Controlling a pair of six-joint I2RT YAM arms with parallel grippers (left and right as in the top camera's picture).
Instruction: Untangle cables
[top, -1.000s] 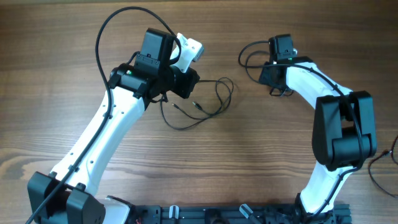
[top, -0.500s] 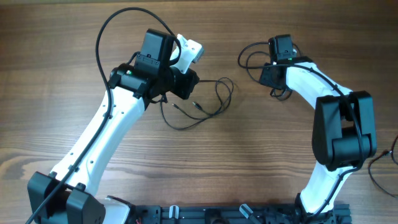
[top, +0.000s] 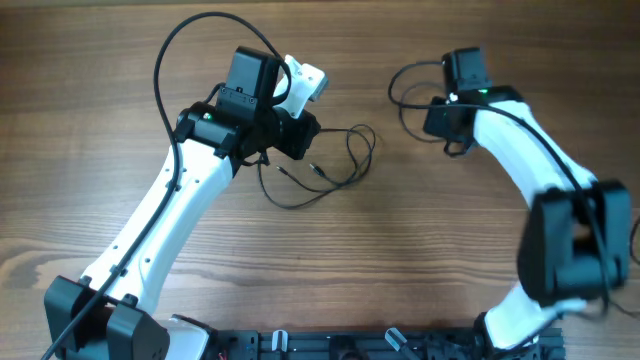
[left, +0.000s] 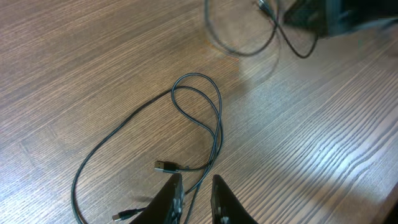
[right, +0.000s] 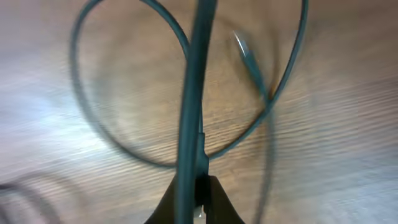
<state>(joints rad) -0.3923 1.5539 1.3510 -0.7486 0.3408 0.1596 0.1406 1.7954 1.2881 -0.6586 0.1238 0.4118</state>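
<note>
Overhead: thin black looped cable with silvery plugs (top: 372, 142) lying mid-table by left gripper (top: 312, 135); second thin black cable (top: 392, 88) coiled beside right gripper (top: 440, 122). Left wrist: narrow jaws part open well above the first cable, not holding it. Right wrist: clamped on the second, probably for tugging loops apart.

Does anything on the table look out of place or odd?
Nothing looks spilled or damaged. The loose cable lies in crossed loops on the table; the second cable is pinched in the shut right gripper.
</note>
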